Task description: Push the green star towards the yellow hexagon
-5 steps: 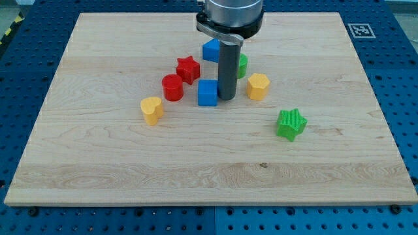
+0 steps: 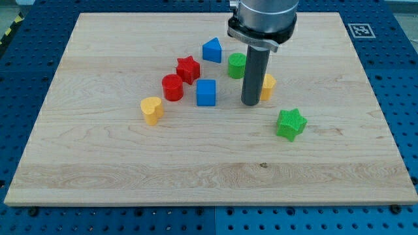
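Observation:
The green star lies on the wooden board at the view's right of centre. The yellow hexagon sits above and left of it, partly hidden behind my rod. My tip rests on the board just left of the yellow hexagon, and above and left of the green star, apart from the star.
A green cylinder sits above the tip. A blue cube, a red cylinder, a red star, a blue triangular block and a yellow heart lie to the tip's left.
My tip has moved to the view's right, away from the blue cube and in front of the yellow hexagon. The yellow hexagon has moved a little to the view's right.

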